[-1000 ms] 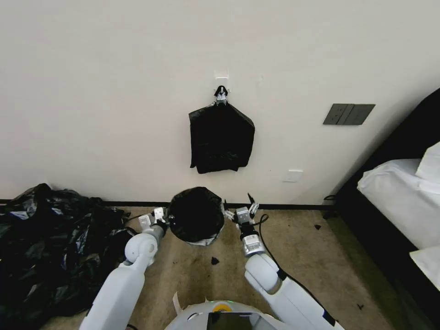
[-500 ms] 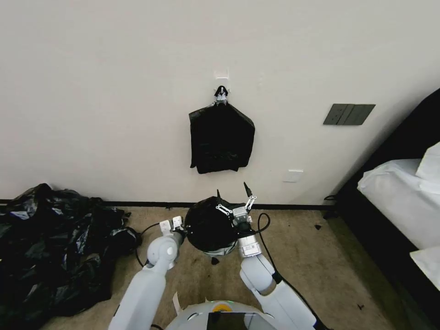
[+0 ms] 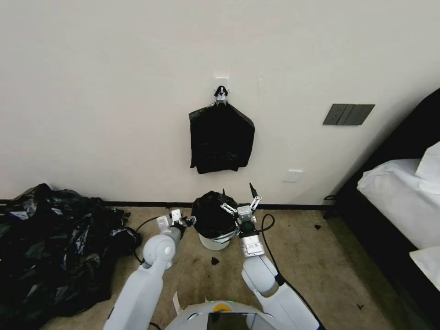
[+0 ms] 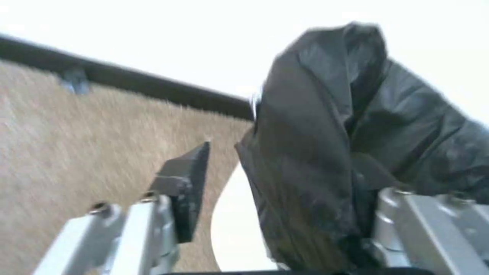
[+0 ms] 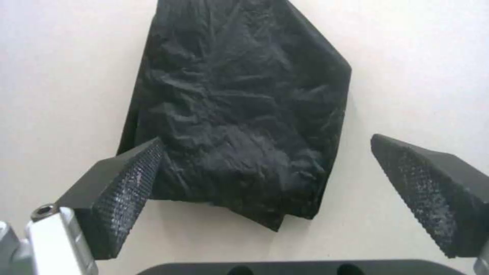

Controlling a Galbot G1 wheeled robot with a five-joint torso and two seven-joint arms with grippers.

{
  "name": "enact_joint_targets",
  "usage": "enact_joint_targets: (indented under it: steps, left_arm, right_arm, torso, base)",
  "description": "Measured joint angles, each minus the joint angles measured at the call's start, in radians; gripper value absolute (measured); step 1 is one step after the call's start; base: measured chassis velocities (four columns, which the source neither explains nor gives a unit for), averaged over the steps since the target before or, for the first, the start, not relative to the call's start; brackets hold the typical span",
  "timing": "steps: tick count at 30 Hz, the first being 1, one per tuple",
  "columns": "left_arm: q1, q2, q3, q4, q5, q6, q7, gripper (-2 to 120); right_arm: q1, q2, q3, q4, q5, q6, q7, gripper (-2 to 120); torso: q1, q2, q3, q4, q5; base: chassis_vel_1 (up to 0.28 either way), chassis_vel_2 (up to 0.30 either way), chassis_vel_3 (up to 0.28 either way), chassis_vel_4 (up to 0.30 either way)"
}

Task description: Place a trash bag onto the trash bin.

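Note:
The cream-white trash bin [image 3: 214,242] stands on the carpet by the wall. The glossy black trash bag [image 3: 212,214] is draped over its top, and its lower side stays bare. My left gripper [image 3: 189,221] sits at the bin's left side, open. In the left wrist view the trash bag [image 4: 326,152] hangs between the spread fingers [image 4: 186,191], over the white trash bin [image 4: 237,229], and covers the far finger. My right gripper [image 3: 237,189] is at the bin's right rim, open and pointing up the wall. Nothing is between its pads [image 5: 125,191].
A flat black bundle [image 3: 221,140] hangs from a wall hook above the bin, also in the right wrist view as the bundle [image 5: 239,110]. A heap of black bags [image 3: 50,247] fills the floor at left. A bed [image 3: 403,197] stands at right. A black scrap [image 3: 214,260] lies near the bin.
The bag-covered bin has shifted right and toward the wall, with the left gripper following. The bin's white lower side now shows. The right gripper has risen and points upward.

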Motion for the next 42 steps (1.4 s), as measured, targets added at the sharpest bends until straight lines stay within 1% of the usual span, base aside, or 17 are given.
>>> enact_joint_targets:
  steps: [3,5,7,9,10,13,14,15,16,17,18,19,22,26,28,36,42]
  left_arm:
    - [0.03,0.026,-0.01,-0.055,0.014,-0.008,0.006,70]
    - [0.076,0.048,-0.02,-0.125,0.052,-0.023,0.007,81]
    - [0.089,0.05,-0.021,-0.139,0.069,-0.032,0.007,84]
    - [0.131,0.044,-0.029,-0.16,0.132,-0.103,0.009,95]
    - [0.131,0.044,-0.029,-0.16,0.132,-0.103,0.009,95]
    - [0.201,0.026,-0.042,-0.164,0.271,-0.334,0.078,99]
    - [0.234,0.014,-0.056,-0.153,0.386,-0.491,0.136,100]
    - [0.234,0.014,-0.056,-0.153,0.386,-0.491,0.136,100]
    - [0.259,-0.006,-0.076,-0.135,0.516,-0.645,0.179,100]
    - [0.272,-0.025,-0.1,-0.124,0.606,-0.737,0.2,100]
    - [0.281,-0.045,-0.123,-0.12,0.67,-0.795,0.207,100]
    - [0.281,-0.045,-0.123,-0.12,0.67,-0.795,0.207,100]
    - [0.302,-0.083,-0.156,-0.116,0.705,-0.903,0.186,100]
    - [0.325,-0.11,-0.162,-0.107,0.694,-0.978,0.186,100]
    - [0.33,-0.116,-0.163,-0.107,0.692,-0.988,0.191,100]
    - [0.338,-0.163,-0.185,-0.088,0.716,-1.019,0.235,100]
    - [0.337,-0.17,-0.17,-0.062,0.721,-1.019,0.239,100]
  right_arm:
    - [-0.002,0.002,0.006,-0.004,0.003,0.003,0.002,100]
    - [-0.001,0.009,0.012,-0.015,0.005,0.007,0.004,100]
    - [0.0,0.012,0.013,-0.019,0.006,0.008,0.004,100]
    - [0.0,0.023,0.017,-0.026,0.006,0.012,0.004,100]
    - [0.0,0.023,0.017,-0.026,0.006,0.012,0.004,100]
    - [-0.011,0.037,0.038,-0.026,0.016,0.029,0.005,100]
    - [-0.02,0.046,0.052,-0.026,0.024,0.035,0.01,100]
    - [-0.02,0.046,0.052,-0.026,0.024,0.035,0.01,100]
    - [-0.036,0.057,0.07,-0.021,0.031,0.036,0.017,100]
    - [-0.055,0.066,0.094,-0.011,0.038,0.034,0.013,100]
    - [-0.078,0.075,0.124,0.005,0.048,0.03,-0.003,100]
    - [-0.078,0.075,0.124,0.005,0.048,0.03,-0.003,100]
    - [-0.146,0.1,0.206,0.064,0.089,-0.016,-0.047,100]
    - [-0.204,0.128,0.253,0.104,0.107,-0.056,-0.08,100]
    - [-0.214,0.136,0.264,0.106,0.105,-0.051,-0.092,100]
    - [-0.252,0.208,0.282,0.115,0.069,0.024,-0.083,100]
    - [-0.242,0.231,0.324,0.034,0.004,0.145,-0.115,100]
  torso:
    - [0.0,0.0,0.0,0.0,0.0001]
    - [0.0,0.0,0.0,0.0,0.0001]
    - [0.0,0.0,0.0,0.0001,0.0001]
    - [0.0,0.0,0.0,-0.0002,0.0]
    - [0.0,0.0,0.0,-0.0002,0.0]
    - [0.0,0.0,0.0,0.0001,-0.0001]
    - [0.0,0.0,0.0,0.0002,0.0002]
    - [0.0,0.0,0.0,0.0002,0.0002]
    - [0.0,0.0,0.0,0.0003,0.0002]
    - [0.0,0.0,0.0,0.0001,-0.0001]
    - [0.0,0.0,0.0,-0.0002,0.0002]
    - [0.0,0.0,0.0,-0.0002,0.0002]
    - [0.0,0.0,0.0,-0.0001,0.0002]
    - [0.0,0.0,0.0,-0.0002,0.0001]
    - [0.0,0.0,0.0,-0.0001,0.0001]
    - [0.0,0.0,0.0,0.0,-0.0001]
    - [0.0,0.0,0.0,0.0,0.0]
  base:
    - [0.0,0.0,0.0,0.0]
    - [0.0,0.0,0.0,0.0]
    - [0.0,0.0,0.0,0.0]
    - [0.0,0.0,0.0,0.0]
    - [0.0,0.0,0.0,0.0]
    - [0.0,0.0,0.0,0.0]
    - [0.0,0.0,0.0,0.0]
    - [0.0,0.0,0.0,0.0]
    - [0.0,0.0,0.0,0.0]
    - [0.0,0.0,0.0,0.0]
    - [0.0,0.0,0.0,0.0]
    - [0.0,0.0,0.0,0.0]
    - [0.0,0.0,0.0,0.0]
    - [0.0,0.0,0.0,0.0]
    - [0.0,0.0,0.0,0.0]
    - [0.0,0.0,0.0,0.0]
    - [0.0,0.0,0.0,0.0]
